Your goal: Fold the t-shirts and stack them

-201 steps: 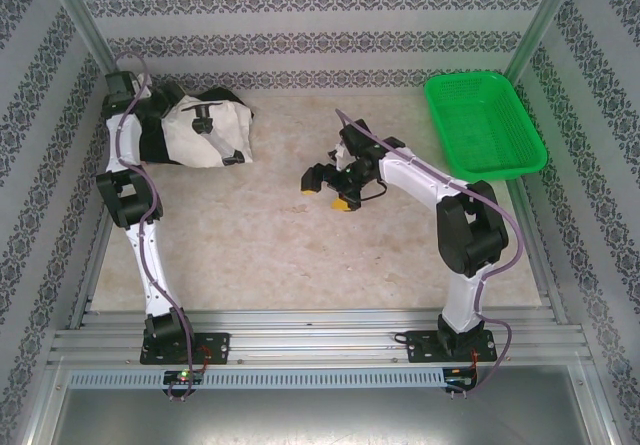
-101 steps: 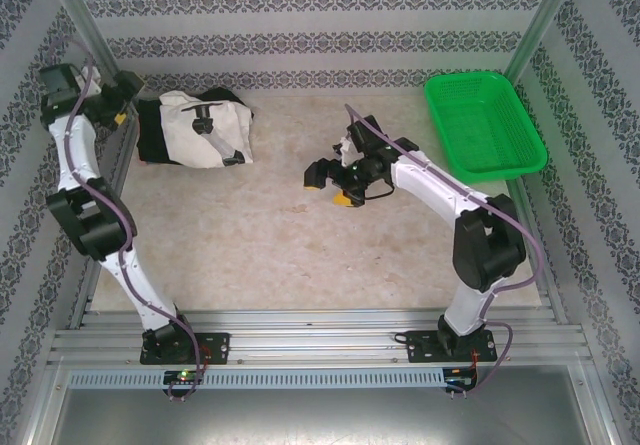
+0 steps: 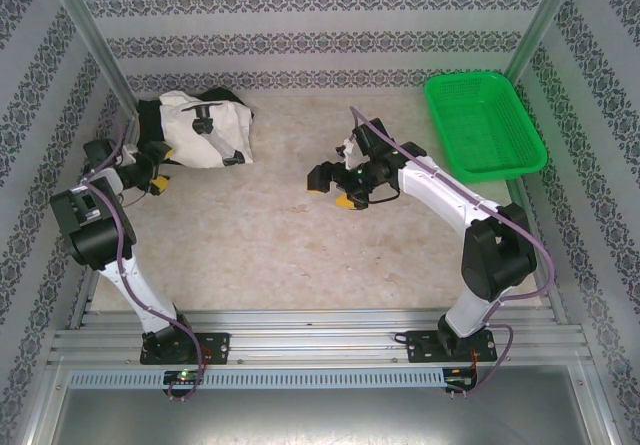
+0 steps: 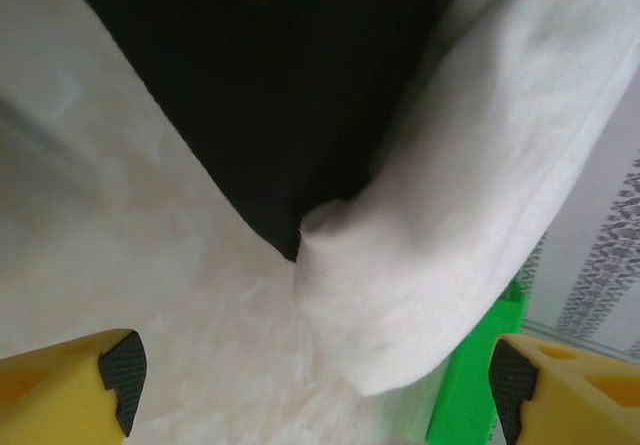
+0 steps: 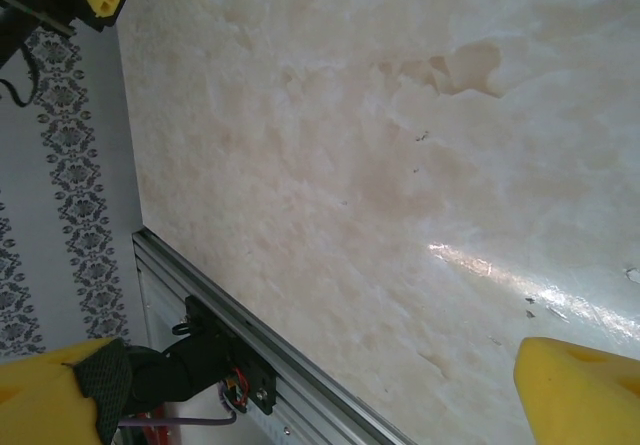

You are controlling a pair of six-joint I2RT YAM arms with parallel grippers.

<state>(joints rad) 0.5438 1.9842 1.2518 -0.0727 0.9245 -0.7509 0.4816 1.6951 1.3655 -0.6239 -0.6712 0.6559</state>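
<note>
Your left pincer [image 3: 158,168] sits low at the far left of the counter [image 3: 280,255], just beside the near left edge of the shirt pile. It is spread wide. In the left wrist view its pads [image 4: 122,370] stand at opposite lower corners with nothing gripped between them, just bare counter and the cloth edge ahead.

Both shirts are bunched in the far left corner, not folded flat. The cream t-shirt [image 3: 205,130] lies rumpled on top. The black t-shirt [image 3: 150,143] pokes out from under it on the left side and again at the far edge. Up close, a black corner meets a cream fold right on the counter. There are dark patches on the cream cloth, and you can't tell what they are.

Your right pincer [image 3: 328,191] is over mid counter, well apart from the shirts, pointing left. Its jaws are wide apart too, and it holds nothing. Its wrist view has marbled counter, metal rail and a black arm base between the yellow fingers [image 5: 580,390].

The green basket [image 3: 485,125] sits at the far right corner, tilted, well apart from both pincers.
</note>
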